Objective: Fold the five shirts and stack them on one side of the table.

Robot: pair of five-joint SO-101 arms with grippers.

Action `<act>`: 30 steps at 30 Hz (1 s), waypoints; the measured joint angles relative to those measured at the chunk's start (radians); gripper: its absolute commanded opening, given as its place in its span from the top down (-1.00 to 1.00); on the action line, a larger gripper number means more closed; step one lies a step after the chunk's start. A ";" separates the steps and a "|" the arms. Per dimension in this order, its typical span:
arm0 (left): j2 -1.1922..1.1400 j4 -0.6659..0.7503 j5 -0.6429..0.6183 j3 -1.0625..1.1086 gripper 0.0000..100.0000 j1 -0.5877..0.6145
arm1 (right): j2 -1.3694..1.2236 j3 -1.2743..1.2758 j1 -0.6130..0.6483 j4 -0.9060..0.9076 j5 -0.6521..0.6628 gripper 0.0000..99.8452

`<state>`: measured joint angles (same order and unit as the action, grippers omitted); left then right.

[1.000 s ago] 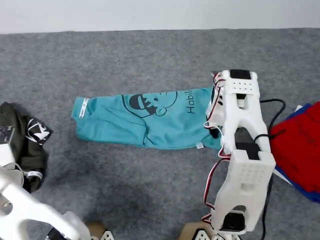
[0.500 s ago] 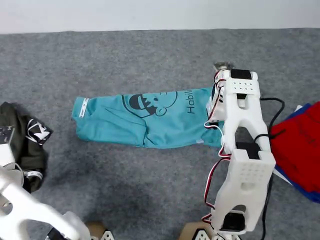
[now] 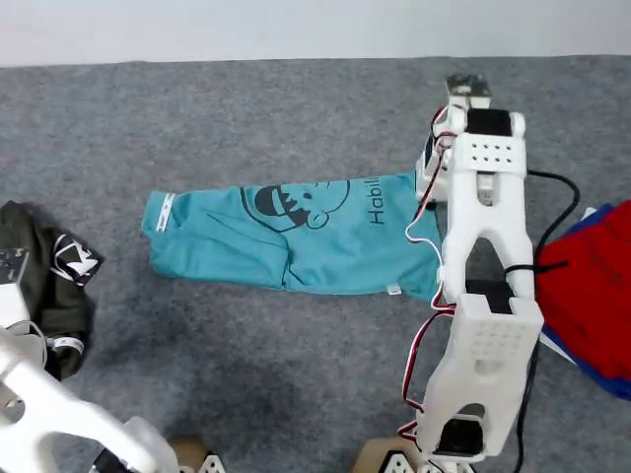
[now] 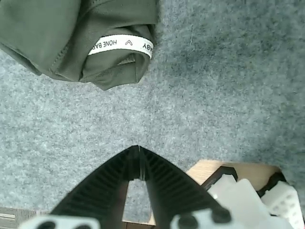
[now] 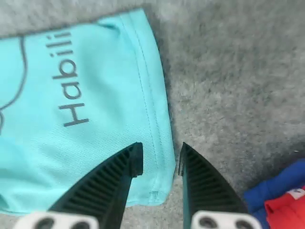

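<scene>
Right end effector (image 5: pixel 159 157) — fingers spread — has advanced farther up the table, straddling the teal shirt's (image 3: pixel 296 246) hem.

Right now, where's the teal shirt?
The teal shirt lies mid-table in the high view, between the dark shirt (left) and red shirt (right); right gripper at its hem.
</scene>
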<state>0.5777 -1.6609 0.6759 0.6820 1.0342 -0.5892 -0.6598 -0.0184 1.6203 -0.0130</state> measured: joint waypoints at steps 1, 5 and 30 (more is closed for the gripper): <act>0.000 0.002 0.000 0.008 0.99 0.000 | -0.002 -0.008 0.000 0.006 0.000 0.71; 0.000 0.025 0.000 0.068 0.99 0.000 | -0.037 -0.021 0.000 -0.008 0.000 0.71; 0.000 0.037 0.000 0.095 0.99 0.000 | -0.358 -0.097 0.055 -0.041 -0.066 0.98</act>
<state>0.5777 -1.6241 0.6759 0.7772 1.0342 -0.9467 -0.7564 0.0368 1.5789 -0.0790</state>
